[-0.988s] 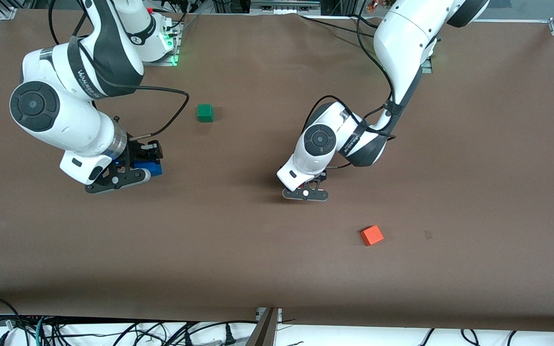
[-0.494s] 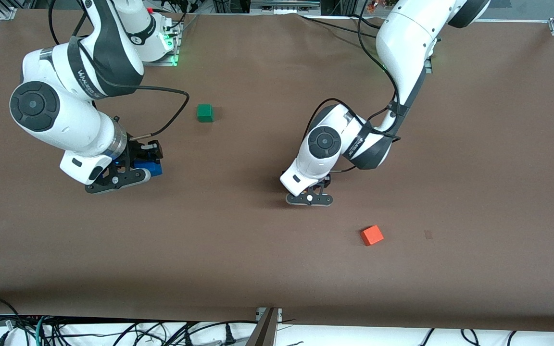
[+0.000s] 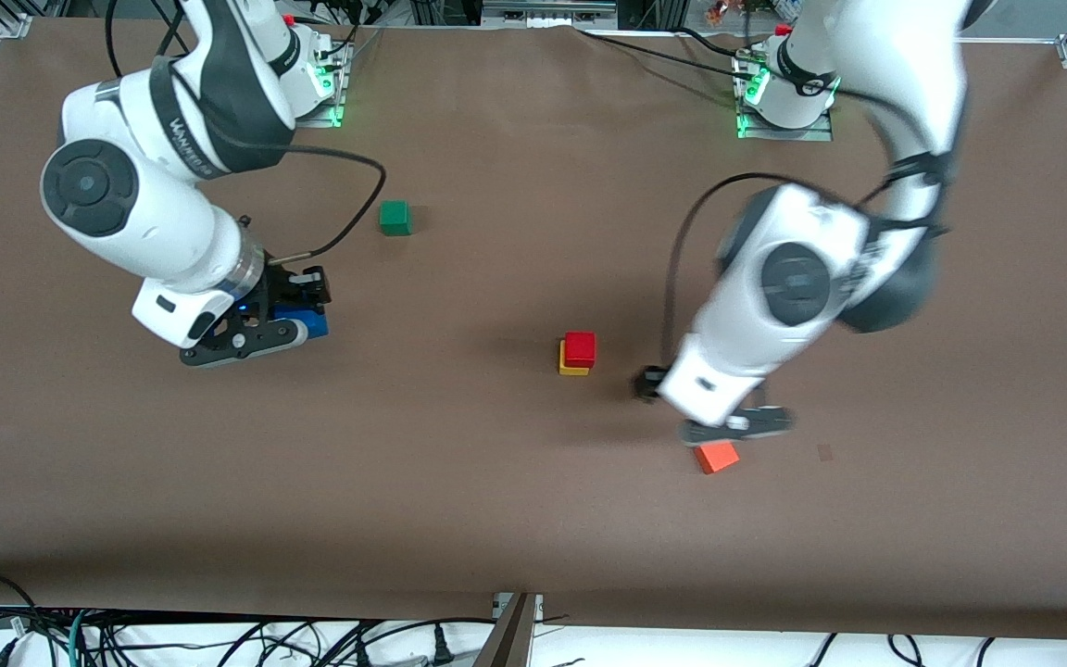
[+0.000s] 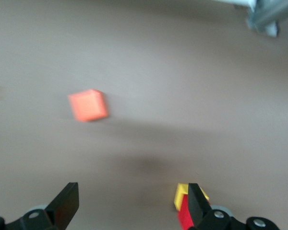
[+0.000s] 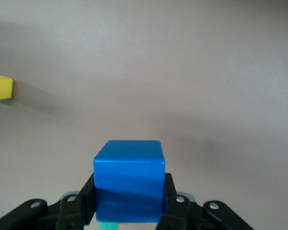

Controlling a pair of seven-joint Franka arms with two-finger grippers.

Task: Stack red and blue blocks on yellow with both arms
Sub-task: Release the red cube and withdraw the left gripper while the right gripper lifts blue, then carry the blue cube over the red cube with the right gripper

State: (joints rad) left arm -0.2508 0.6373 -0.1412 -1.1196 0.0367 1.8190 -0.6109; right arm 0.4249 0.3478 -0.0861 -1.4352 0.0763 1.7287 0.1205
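The small matte red cube [image 3: 579, 348] now sits on the matte yellow cube [image 3: 571, 369] mid-worktop. The left end effector [image 3: 735, 425], fingers spread and empty, has swung off toward four o'clock, near the orange-red cube [image 3: 716, 456]. The right end effector [image 3: 260, 332], clamped on the bright blue cube [image 5: 129, 179], has begun moving toward the stack; blue goes next.

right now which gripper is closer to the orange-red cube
Left. The left gripper is moving, open and high up, near the orange-red cube. The right gripper, shut on the blue block, is well off toward the right arm's end of the table.
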